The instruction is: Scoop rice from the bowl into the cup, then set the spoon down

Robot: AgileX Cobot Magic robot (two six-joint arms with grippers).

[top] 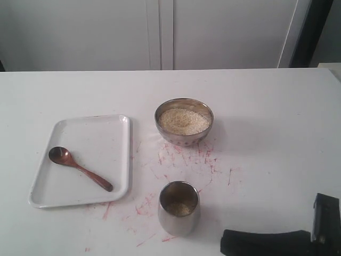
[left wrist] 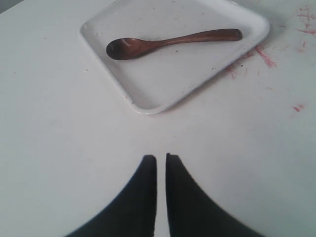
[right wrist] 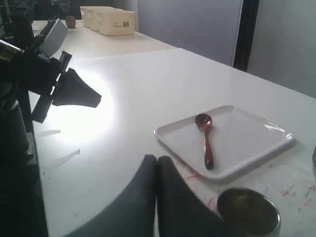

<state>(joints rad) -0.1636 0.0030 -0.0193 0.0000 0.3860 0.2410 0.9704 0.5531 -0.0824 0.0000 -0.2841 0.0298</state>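
White cabinet panels are standing behind the pale surface (top: 266, 133), which is carrying faint red marks. Toward its left, the spoon (top: 80, 168) is lying flat in a white tray (top: 101, 138), handle end toward the cup (top: 178, 218). The bowl (top: 184, 140) is sitting beyond the cup and apart from it, holding the rice (top: 184, 121) nearly to the rim. A few grains appear to be lying in the cup bottom. The left gripper (left wrist: 161, 160) is hovering near the tray, jaws slightly open on nothing. The right gripper (right wrist: 158, 160) is clenched and empty, near the cup. For a sound pickup, the jaws should be opening wider first, then closing squarely across the slim handle near its end, keeping the spoon level.
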